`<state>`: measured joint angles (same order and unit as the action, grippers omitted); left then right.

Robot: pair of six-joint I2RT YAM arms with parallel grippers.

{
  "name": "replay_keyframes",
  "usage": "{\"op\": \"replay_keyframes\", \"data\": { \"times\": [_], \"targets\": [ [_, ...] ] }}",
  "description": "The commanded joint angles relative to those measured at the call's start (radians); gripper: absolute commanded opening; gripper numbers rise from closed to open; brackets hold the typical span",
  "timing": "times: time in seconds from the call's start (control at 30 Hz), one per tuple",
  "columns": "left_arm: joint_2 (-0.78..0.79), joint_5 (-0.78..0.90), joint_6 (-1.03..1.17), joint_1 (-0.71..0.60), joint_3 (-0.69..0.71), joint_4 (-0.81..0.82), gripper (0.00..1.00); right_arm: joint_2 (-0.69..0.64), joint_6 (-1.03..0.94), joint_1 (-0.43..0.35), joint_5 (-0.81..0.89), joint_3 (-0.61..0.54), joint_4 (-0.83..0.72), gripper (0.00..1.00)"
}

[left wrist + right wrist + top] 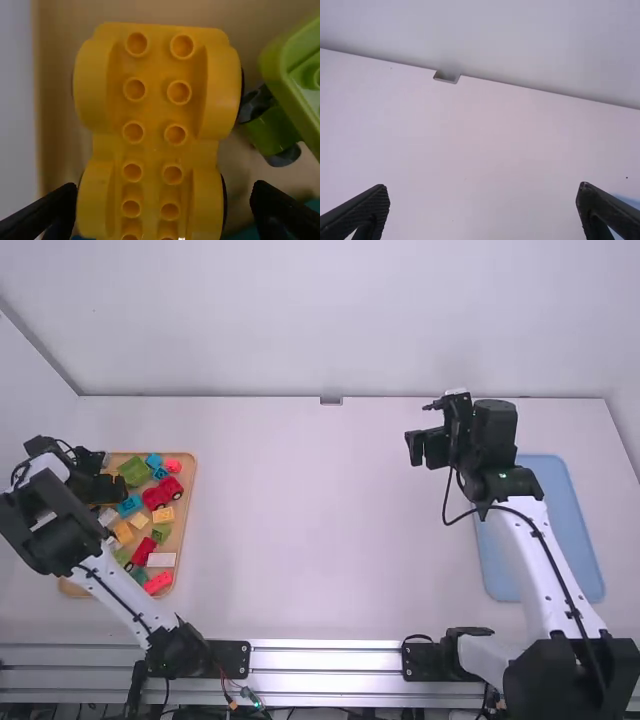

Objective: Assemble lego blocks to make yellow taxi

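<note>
My left gripper (pixel 104 488) is over the back left part of the wooden tray (pixel 190 472). In the left wrist view, a yellow car base (pixel 154 110) with wheels and rows of studs lies below the camera. The left gripper (pixel 164 197) stands open there, one finger on each side of the base's nearer end, with gaps between. My right gripper (pixel 415 448), open and holding nothing, is above the right half of the table; in its wrist view the gripper (pixel 482 192) has bare table between its fingers.
Red, green, blue, orange and white blocks share the tray, among them a red car piece (pixel 163 493) and a white block (pixel 161 560). A green piece (pixel 300 75) is beside the yellow base. A blue mat (pixel 560 530) lies at the right, partly under the right arm.
</note>
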<state>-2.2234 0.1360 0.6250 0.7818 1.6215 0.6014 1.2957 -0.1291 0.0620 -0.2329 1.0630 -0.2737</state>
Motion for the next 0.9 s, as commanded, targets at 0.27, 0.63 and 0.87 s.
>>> {"op": "replay_keyframes", "data": {
  "times": [0.27, 0.63, 0.87],
  "targets": [
    [-0.008, 0.003, -0.008, 0.003, -0.061, -0.074, 0.67, 0.006, 0.001, 0.006, -0.006, 0.036, -0.003, 0.98],
    [0.001, 0.01, -0.042, -0.004, 0.159, 0.199, 0.45, 0.006, 0.001, 0.006, -0.006, 0.036, 0.003, 0.98],
    [0.089, 0.049, -0.043, -0.05, 0.235, 0.307, 0.23, 0.006, 0.001, 0.005, -0.006, 0.036, -0.004, 0.98]
  ]
}}
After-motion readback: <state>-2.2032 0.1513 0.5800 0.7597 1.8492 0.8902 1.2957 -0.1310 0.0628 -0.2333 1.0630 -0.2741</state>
